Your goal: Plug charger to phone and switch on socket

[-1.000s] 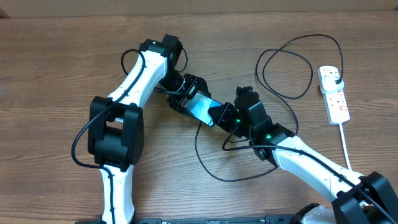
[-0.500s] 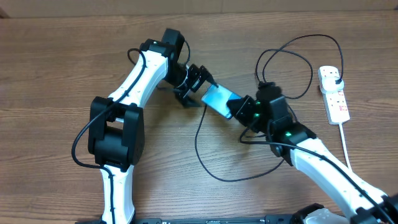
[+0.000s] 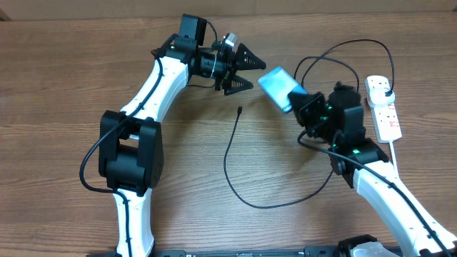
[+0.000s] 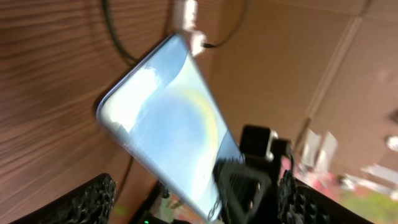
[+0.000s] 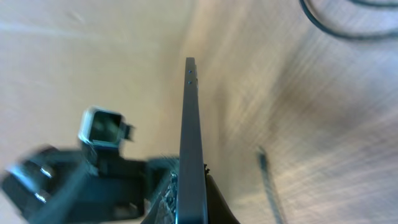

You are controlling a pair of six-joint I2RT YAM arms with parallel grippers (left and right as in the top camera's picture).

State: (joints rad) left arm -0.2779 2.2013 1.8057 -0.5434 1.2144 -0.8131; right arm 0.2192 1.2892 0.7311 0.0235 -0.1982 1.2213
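Note:
The phone (image 3: 278,86), its screen light blue, hangs tilted above the table with my right gripper (image 3: 303,107) shut on its lower right end. In the right wrist view the phone (image 5: 189,124) stands edge-on between the right gripper (image 5: 189,208) jaws. My left gripper (image 3: 253,71) is open just left of the phone, clear of it. The left wrist view shows the phone (image 4: 168,130) ahead of the spread left fingers (image 4: 87,202). The charger's connector tip (image 3: 238,109) lies loose on the table, and its black cable (image 3: 235,185) loops round to the plug (image 3: 385,89) in the white socket (image 3: 385,118).
The socket's white cord (image 3: 397,168) runs down the right side past my right arm. The charger cable makes a second loop (image 3: 328,75) behind the phone. The left arm (image 3: 153,93) stretches across the left half of the wooden table (image 3: 57,86).
My left gripper has opened, let go of the phone and drawn back up the table. My right gripper has carried the phone right and up, away from it.

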